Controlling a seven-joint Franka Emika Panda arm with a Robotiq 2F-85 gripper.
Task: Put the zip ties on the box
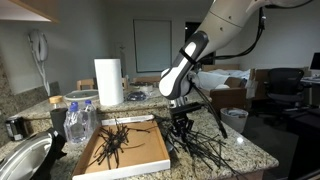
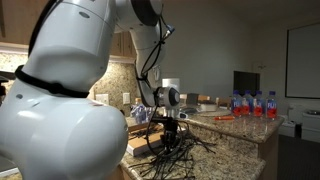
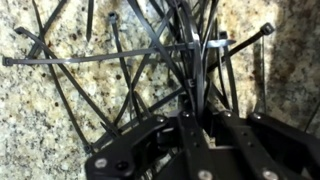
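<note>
The thin black plastic zip ties lie in a spiky heap on the speckled stone counter, just beside the wide, flat brown cardboard box. A smaller clump is already inside the box. The dark end effector is down in the heap. In the wrist view it looks pressed together on a bunch of ties that meet between its tips. To do this step well, I think the arm should lift slowly and straight up, because the ties are tangled and some may drag or drop off. It should go high enough for the long ends to clear the low box wall, move over the middle of the box, then let go low. The tall white paper towel roll stands behind the box, out of the way.
</note>
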